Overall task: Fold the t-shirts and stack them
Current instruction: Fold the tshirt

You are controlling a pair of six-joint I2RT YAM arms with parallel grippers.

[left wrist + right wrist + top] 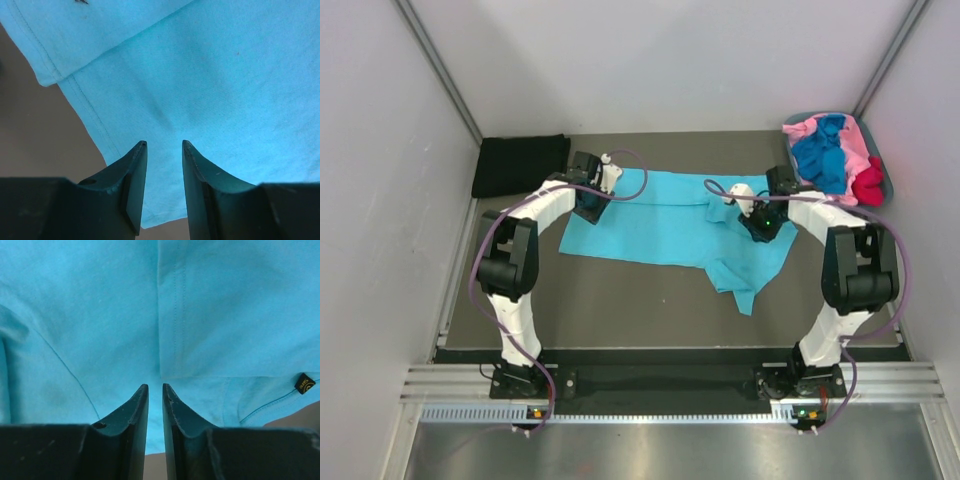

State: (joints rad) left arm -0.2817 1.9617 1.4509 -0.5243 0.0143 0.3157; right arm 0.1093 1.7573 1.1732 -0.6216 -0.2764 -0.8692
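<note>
Cloth on the counter [620, 305]: one light turquoise t-shirt [660, 225], plain, spread mostly flat across the middle, between the two arms. Its right part is rumpled, and one flap trails toward the near edge. The wrist views show stitched hems, an overlapped layer and a small black label [304, 383] at the edge.

Left tool [164, 145]: positioned over the left border of the turquoise t-shirt, close to the hem. Fingers stand apart, with flat cloth visible in the gap.

Right tool [154, 386]: positioned over the rumpled right part, just below a folded-over hem. Fingers are nearly together with a narrow slit between them. No cloth is pinched there.

Black t-shirt [520, 165]: folded, at the far left corner, apart from the turquoise one.

Tub [889, 185]: far right corner, holding a pink t-shirt [855, 140], a royal blue t-shirt [825, 160] and a red t-shirt [868, 185], all bunched.
</note>
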